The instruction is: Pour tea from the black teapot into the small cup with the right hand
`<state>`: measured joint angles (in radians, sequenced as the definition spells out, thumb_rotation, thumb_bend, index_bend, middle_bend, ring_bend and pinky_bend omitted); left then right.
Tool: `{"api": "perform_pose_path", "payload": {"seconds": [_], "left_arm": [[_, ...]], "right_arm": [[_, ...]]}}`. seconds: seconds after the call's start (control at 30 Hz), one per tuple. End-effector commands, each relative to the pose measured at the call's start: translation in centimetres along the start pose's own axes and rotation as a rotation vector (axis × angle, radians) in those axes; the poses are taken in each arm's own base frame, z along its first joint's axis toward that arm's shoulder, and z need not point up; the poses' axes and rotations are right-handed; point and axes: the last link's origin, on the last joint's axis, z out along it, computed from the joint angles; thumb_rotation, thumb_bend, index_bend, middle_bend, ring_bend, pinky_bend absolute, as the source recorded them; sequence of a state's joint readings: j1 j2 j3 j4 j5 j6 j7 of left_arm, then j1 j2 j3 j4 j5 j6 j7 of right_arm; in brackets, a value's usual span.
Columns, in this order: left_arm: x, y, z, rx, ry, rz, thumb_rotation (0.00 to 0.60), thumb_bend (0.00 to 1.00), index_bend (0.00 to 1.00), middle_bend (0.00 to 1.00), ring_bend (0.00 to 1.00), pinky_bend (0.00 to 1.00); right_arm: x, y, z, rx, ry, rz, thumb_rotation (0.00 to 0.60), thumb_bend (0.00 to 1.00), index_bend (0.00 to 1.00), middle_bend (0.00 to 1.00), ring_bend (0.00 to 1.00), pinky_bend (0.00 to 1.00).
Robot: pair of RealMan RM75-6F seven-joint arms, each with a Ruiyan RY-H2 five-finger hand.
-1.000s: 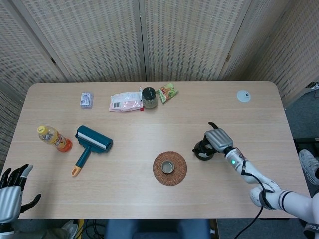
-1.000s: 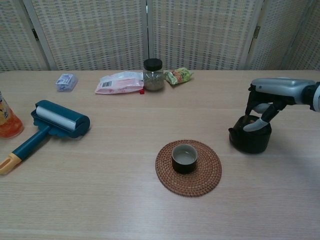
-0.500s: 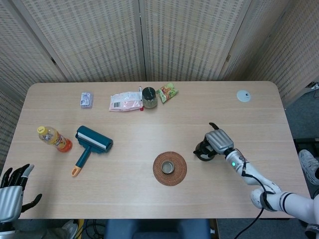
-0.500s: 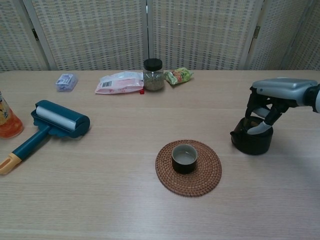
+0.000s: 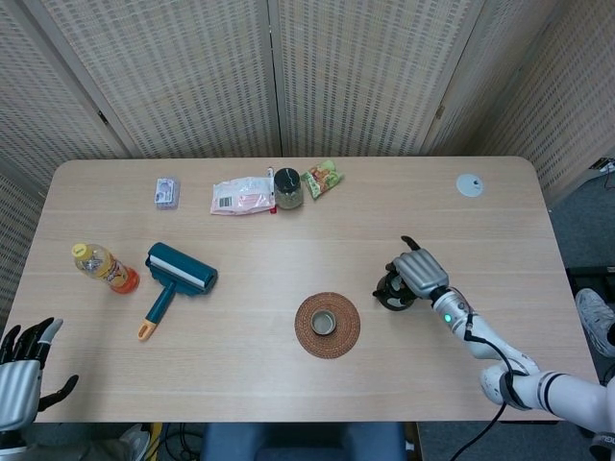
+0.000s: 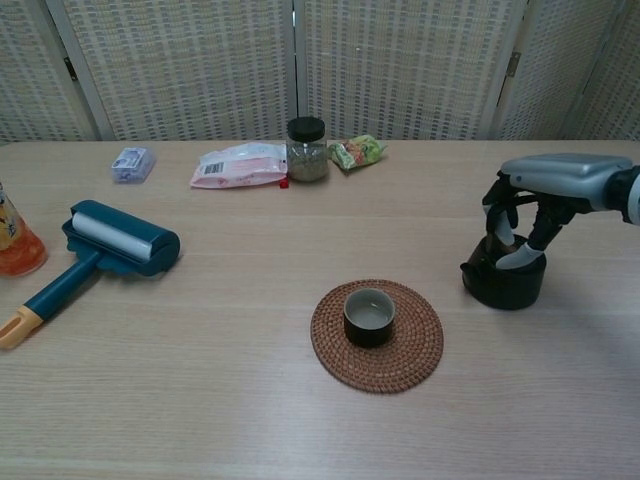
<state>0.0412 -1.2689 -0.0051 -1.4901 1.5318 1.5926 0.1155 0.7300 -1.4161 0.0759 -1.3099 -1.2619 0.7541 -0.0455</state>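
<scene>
The black teapot [image 5: 392, 293] [image 6: 503, 281] stands on the table right of the small cup [image 5: 325, 323] [image 6: 369, 315]. The cup sits upright on a round woven coaster [image 5: 347, 337] [image 6: 421, 346], and its pale inside looks empty. My right hand [image 5: 420, 271] [image 6: 552, 180] hovers over the teapot with its fingers spread and hanging down around the pot's top. One fingertip touches the rim. Whether any finger hooks the handle is hidden. My left hand [image 5: 21, 382] hangs open off the table's near-left corner, in the head view only.
A teal lint roller [image 5: 178, 272] [image 6: 115, 240] and an orange drink bottle [image 5: 104, 266] [image 6: 12, 245] lie at the left. Along the back are a clear packet [image 5: 167, 192], a pink packet [image 5: 242, 196], a jar [image 5: 287, 187] [image 6: 307, 148] and a green snack bag [image 5: 323, 178]. A white disc [image 5: 469, 185] lies far right.
My right hand has shifted slightly right over the teapot and its fingers have spread wider. The teapot has nudged a little to the right. The cup and the left hand stay put.
</scene>
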Motion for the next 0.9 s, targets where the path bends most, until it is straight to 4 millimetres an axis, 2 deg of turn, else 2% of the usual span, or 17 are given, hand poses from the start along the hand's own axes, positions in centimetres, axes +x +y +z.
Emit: {"api": "perform_pose_path", "payload": {"seconds": [0.03,0.3,0.4,0.53,0.67,0.9], "left_arm": [[0.0,0.0,0.0,0.0,0.001,0.0,0.6,0.2,0.11,0.1,0.12,0.02],[0.1,0.0,0.1,-0.003,0.004,0.0,0.6,0.2,0.11,0.1,0.12,0.02],[0.1,0.1,0.3,-0.008,0.006,0.001,0.6,0.2,0.11,0.1,0.12,0.02],[0.3,0.2,0.6,-0.017,0.009,0.003,0.6,0.2,0.11,0.1,0.12,0.02],[0.4,0.5,1.1,-0.031,0.012,0.0,0.6,0.2,0.11,0.1,0.12,0.02],[0.6,1.0,1.9,-0.053,0.02,-0.006,0.6,0.2,0.11,0.1,0.12,0.02]], "right_arm": [[0.3,-0.1,-0.2,0.001,0.006,-0.005,0.493,0.0,0.53,0.43,0.32,0.0],[0.9,-0.2,-0.8,-0.001,0.039,-0.03,0.487,0.0,0.16,0.15,0.07,0.0],[1.3,-0.1,-1.3,-0.01,0.074,-0.044,0.487,0.0,0.07,0.09,0.03,0.0],[1.7,0.1,-2.5,-0.022,0.121,-0.034,0.489,0.0,0.05,0.08,0.03,0.0],[2.3,0.6,-4.3,-0.051,0.17,-0.033,0.595,0.0,0.05,0.11,0.03,0.0],[2.7,2.3,-9.2,-0.146,0.262,-0.022,0.6,0.0,0.05,0.16,0.03,0.0]]}}
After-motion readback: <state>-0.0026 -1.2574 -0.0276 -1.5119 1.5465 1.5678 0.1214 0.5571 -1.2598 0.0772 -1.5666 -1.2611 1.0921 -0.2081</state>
